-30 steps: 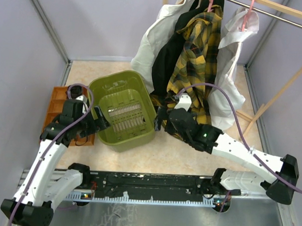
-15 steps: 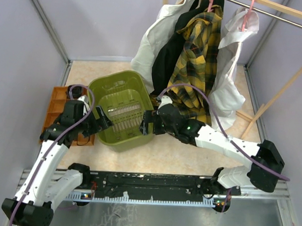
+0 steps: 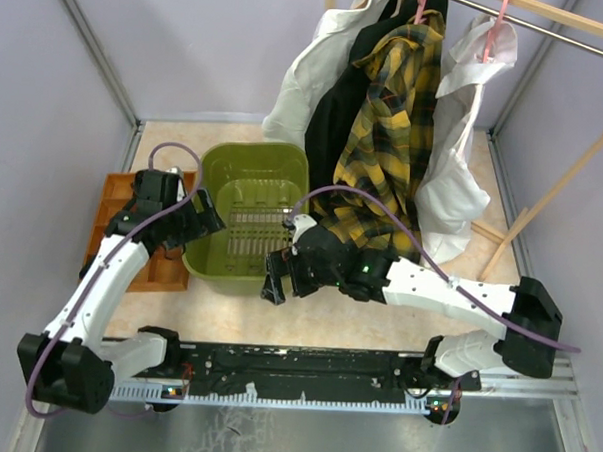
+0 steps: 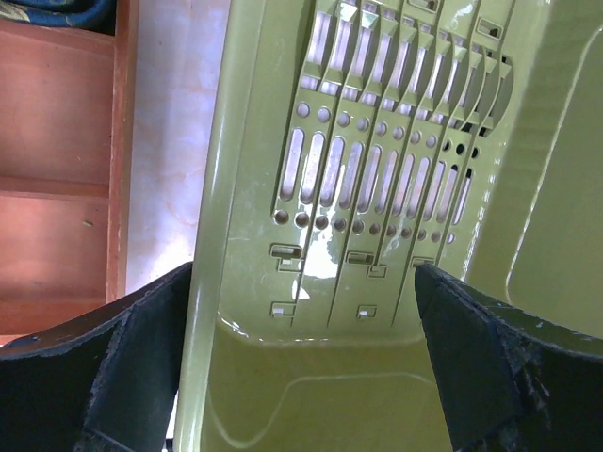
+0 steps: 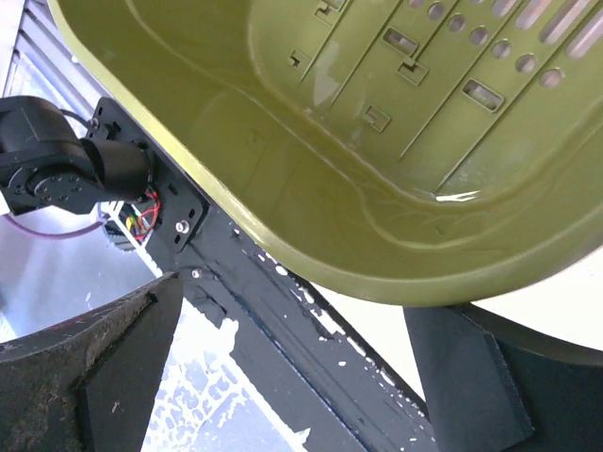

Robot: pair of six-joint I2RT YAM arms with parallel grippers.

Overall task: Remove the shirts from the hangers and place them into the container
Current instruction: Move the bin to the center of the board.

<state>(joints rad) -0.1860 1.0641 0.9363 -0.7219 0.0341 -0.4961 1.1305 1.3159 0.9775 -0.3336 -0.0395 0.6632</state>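
The container (image 3: 215, 197) has swung square since a second ago, and your right gripper (image 5: 292, 377) has dropped from the shirts (image 3: 385, 140) to its near corner. Both grippers gape wide, holding nothing; the left gripper (image 4: 301, 367) straddles the tub's left wall. The shirts hang back right on hangers (image 3: 419, 6): light, limp, likely to slide, so take them at the shoulder

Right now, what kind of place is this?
Probably a robot test booth: plain walls box in a tabletop, shirts hang from a rail, and two robot arms work at a green tub.
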